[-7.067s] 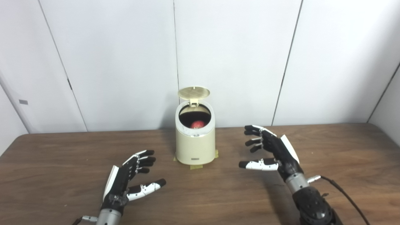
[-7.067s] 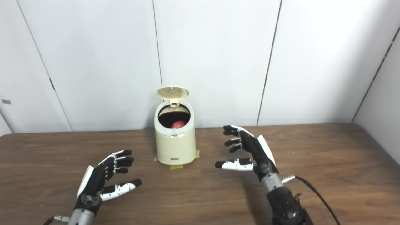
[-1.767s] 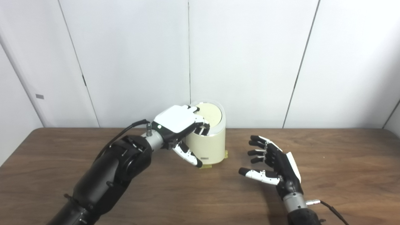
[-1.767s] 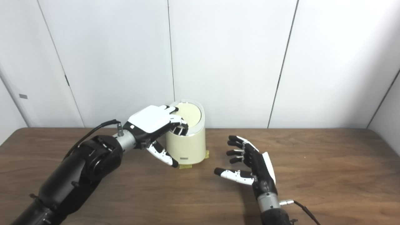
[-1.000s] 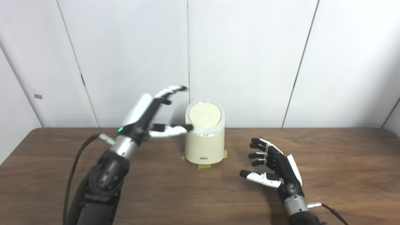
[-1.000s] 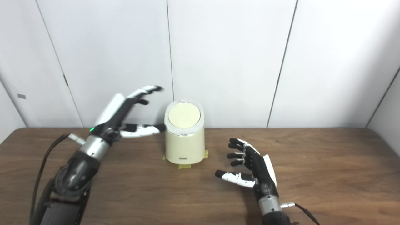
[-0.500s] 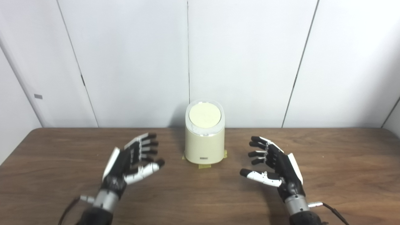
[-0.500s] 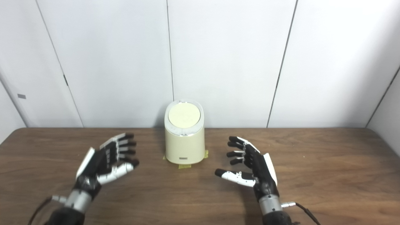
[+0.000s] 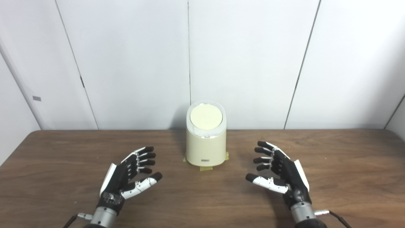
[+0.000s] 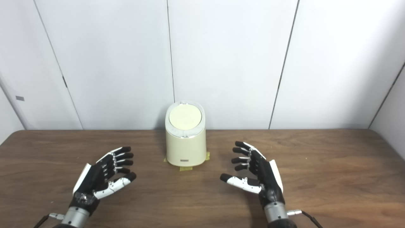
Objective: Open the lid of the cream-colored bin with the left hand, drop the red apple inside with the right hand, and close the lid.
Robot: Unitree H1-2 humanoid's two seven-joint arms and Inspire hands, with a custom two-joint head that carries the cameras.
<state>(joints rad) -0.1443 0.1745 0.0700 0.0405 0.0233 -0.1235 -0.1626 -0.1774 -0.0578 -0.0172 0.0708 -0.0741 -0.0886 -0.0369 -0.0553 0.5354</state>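
Since half a second ago the left hand (image 9: 128,179) has sunk a little lower and nearer the tabletop's front, and the right hand (image 9: 281,179) has eased slightly toward the front too; a second ago the left hand was still raised beside the bin.

At the left, the left hand hovers low over the brown wooden tabletop (image 9: 47,164), palm turned inward, fingers (image 9: 142,158) spread and relaxed, grasping nothing. It is well apart from the bin.

In the middle, toward the back of the tabletop and near the white panelled wall (image 9: 126,63), the cream-colored bin (image 9: 205,148) stands upright on strips of yellowish tape (image 9: 206,168) that peek out at its base. Its round lid (image 9: 206,117) is down, closing the opening. The red apple cannot be seen; the shut lid hides the inside.

At the right, the right hand hovers over the tabletop, mirroring the left, palm inward, fingers apart and released, holding nothing, clear of the bin. A cable (image 9: 340,217) trails from its wrist.
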